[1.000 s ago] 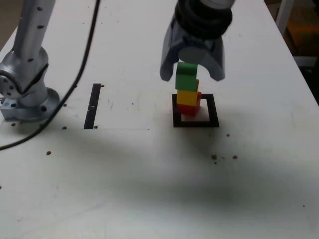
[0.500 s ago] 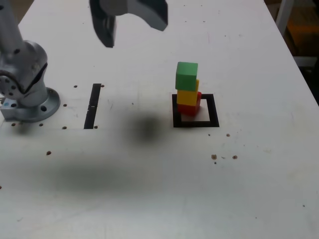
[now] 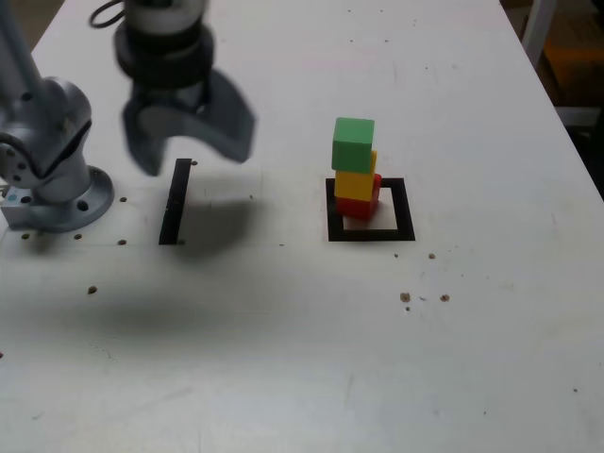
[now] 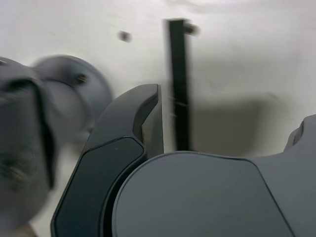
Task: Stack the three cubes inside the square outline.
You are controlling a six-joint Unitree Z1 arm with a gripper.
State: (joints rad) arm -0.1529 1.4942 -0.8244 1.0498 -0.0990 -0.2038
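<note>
A three-cube stack stands in the square outline (image 3: 396, 231) on the exterior view's right: the red cube (image 3: 359, 203) at the bottom, the yellow cube (image 3: 356, 179) on it, the green cube (image 3: 353, 142) on top, turned slightly. The stack sits toward the outline's back left corner. My gripper (image 3: 189, 151) hangs open and empty well to the exterior view's left of the stack, above the narrow black strip (image 3: 176, 200). In the wrist view one dark finger (image 4: 129, 143) and the strip (image 4: 179, 84) show, with nothing between the jaws.
The arm's grey base (image 3: 47, 160) stands at the exterior view's left edge, blurred in the wrist view as well (image 4: 59, 98). Small dark specks (image 3: 406, 297) dot the white table (image 3: 302, 359). The table's right edge (image 3: 557, 104) runs past a dark floor.
My gripper let go of the green cube, opened fully, and swung away to the exterior view's left, coming down over the black strip. The stack has stayed put.
</note>
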